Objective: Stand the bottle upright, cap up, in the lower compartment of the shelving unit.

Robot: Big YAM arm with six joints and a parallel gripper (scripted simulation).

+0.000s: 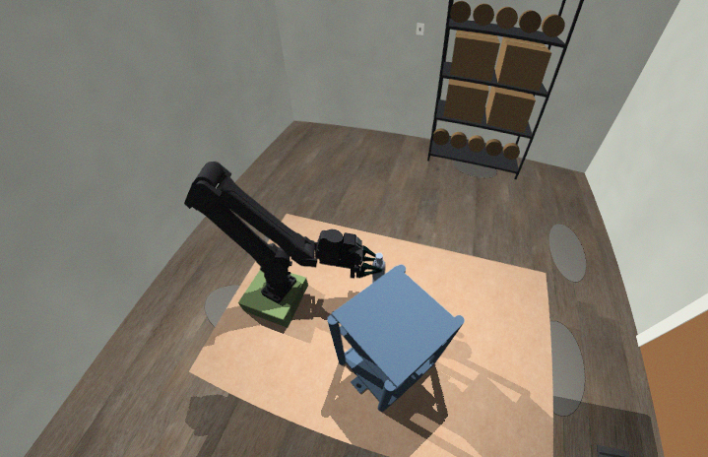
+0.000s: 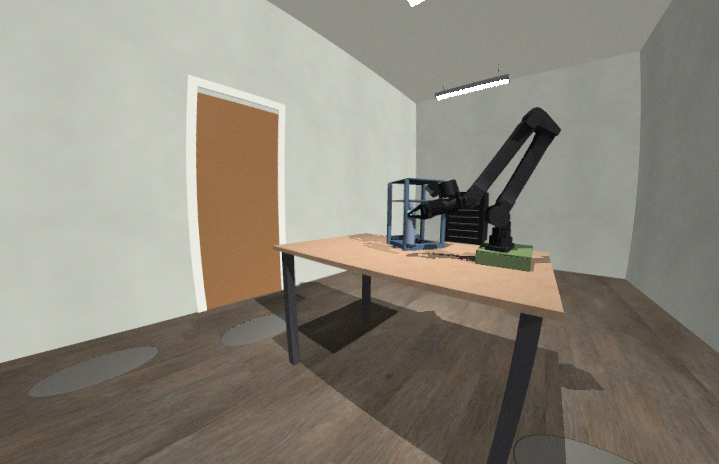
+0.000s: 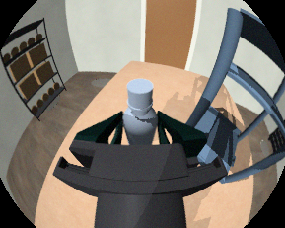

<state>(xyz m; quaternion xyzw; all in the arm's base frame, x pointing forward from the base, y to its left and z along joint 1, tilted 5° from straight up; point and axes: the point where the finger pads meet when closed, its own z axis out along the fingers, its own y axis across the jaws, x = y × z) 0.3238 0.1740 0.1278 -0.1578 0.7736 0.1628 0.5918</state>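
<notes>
The gripper (image 1: 371,262) is clamped on the bottle (image 1: 378,267), fingers pinching its body below the cap, which points up. So the pick is done and the bottle is upright. It hangs just beside the shelf (image 1: 397,323), at about eleven o'clock off its top panel from above. From the side it looks level with the lower compartment, but I can't tell whether its base has crossed the lip. Seating and release look left.

We find the bottle (image 1: 378,265) upright between the gripper (image 1: 368,264) fingers, just beside the shelving unit (image 1: 396,323) on the table (image 1: 488,301).
</notes>
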